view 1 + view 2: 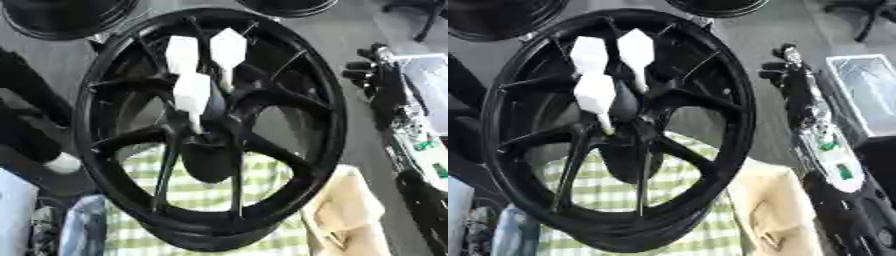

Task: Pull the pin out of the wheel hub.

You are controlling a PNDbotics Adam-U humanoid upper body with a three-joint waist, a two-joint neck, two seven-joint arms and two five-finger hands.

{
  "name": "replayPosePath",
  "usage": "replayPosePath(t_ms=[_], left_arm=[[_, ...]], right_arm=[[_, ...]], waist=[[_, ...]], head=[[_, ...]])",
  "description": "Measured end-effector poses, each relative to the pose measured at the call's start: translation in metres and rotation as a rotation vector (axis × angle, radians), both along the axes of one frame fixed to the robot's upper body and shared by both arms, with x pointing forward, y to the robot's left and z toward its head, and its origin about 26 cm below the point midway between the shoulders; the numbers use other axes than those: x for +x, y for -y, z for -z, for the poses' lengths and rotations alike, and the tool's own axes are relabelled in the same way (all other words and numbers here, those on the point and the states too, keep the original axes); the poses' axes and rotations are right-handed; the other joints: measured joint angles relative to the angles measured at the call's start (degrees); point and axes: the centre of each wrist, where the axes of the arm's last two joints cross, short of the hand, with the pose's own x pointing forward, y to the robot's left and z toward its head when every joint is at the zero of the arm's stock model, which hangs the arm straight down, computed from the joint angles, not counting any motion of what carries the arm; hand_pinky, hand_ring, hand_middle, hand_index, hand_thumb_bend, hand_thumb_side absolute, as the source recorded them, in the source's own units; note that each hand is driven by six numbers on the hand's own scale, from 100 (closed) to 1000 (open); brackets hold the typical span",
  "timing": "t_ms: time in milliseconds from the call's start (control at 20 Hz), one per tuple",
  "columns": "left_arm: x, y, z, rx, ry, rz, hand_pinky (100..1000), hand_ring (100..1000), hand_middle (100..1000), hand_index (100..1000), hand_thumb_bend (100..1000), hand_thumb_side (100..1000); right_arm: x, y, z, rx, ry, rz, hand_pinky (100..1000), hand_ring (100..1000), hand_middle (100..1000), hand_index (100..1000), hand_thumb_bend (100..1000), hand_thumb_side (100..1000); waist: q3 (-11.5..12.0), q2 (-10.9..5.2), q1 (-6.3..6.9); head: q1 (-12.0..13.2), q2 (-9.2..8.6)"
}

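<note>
White pins point(192, 95) in hub point(210, 135), right hand point(785, 70) apart

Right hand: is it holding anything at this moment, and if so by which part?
Nothing is held. The right hand hangs beside the wheel, clear of its rim, and away from the three white pins at the hub. No left hand shows.

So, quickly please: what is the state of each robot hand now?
Left robot hand: not in view.
Right robot hand: beside the wheel, holding nothing; open.
</note>
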Motion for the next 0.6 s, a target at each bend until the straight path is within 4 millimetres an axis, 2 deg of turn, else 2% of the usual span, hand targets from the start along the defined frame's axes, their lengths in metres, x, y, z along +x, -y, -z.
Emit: replayPosePath(t_ms=[500, 600], left_arm=[[0.0006, 0.0003, -0.0011, 0.002, 0.002, 0.004, 796, 845, 743, 739, 229, 766], [0.0028, 0.0009, -0.0066, 0.016, 0.016, 0.016, 797, 845, 748, 742, 219, 750]], right_arm=[[0.0014, -0.0033, -0.0038, -0.033, 0.018, -0.015, 933, 718, 628, 835, 100, 859], [0.0014, -0.0033, -0.0037, -0.033, 0.018, -0.015, 933, 718, 628, 834, 100, 858]], waist=[[0.0, 0.3, -0.04], [0.1, 0.3, -0.06]], head=[[0.2, -0.06], [0.2, -0.06]])
